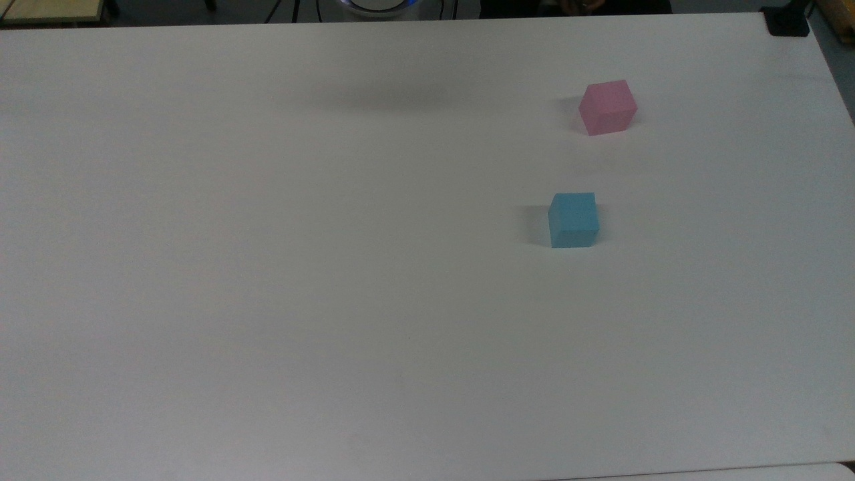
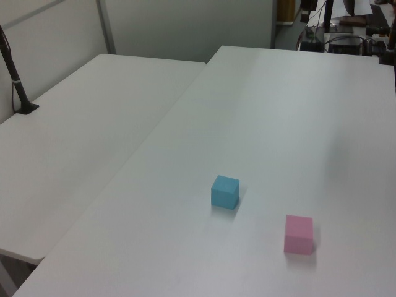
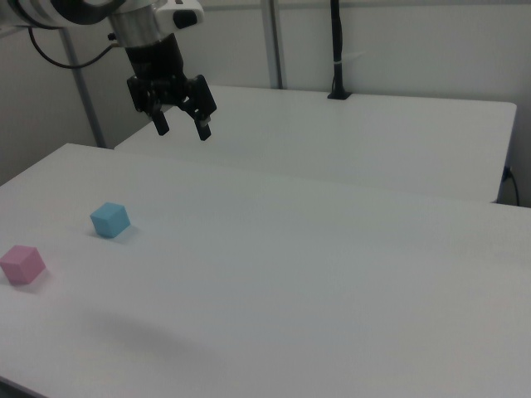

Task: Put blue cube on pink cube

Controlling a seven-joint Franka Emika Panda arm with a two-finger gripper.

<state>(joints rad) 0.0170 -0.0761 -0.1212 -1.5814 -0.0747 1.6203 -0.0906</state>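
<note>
The small sky-blue matte foam cube (image 1: 573, 220) sits flat on the white surface (image 1: 300, 267), toward the top view's right of centre, with nothing touching it. The small pale pink matte foam cube (image 1: 607, 107) of the same size stands apart from it at about one o'clock in the top view, nearer the far edge and turned slightly so that a corner faces the camera. In the left view the blue cube (image 2: 224, 192) lies near the middle of the surface (image 2: 278, 111) and the pink cube (image 2: 299, 234) sits at roughly four o'clock from it, with a clear gap of bare tabletop between them. In the right view the blue cube (image 3: 109, 220) is at the right view's left side, and the pink cube (image 3: 21, 264) lies at about eight o'clock from it, close to the picture's left edge. The black two-finger hand (image 3: 182, 126) of the white robot arm (image 3: 91, 10) hangs in the air above the surface (image 3: 332, 274), up at about one o'clock from the blue cube and well apart from both cubes; its fingers (image 3: 202, 126) point downward and are spread with a visible gap between them, holding nothing. A second white table (image 2: 68, 142) stands alongside, with a black pole (image 2: 13, 74) rising from it.
</note>
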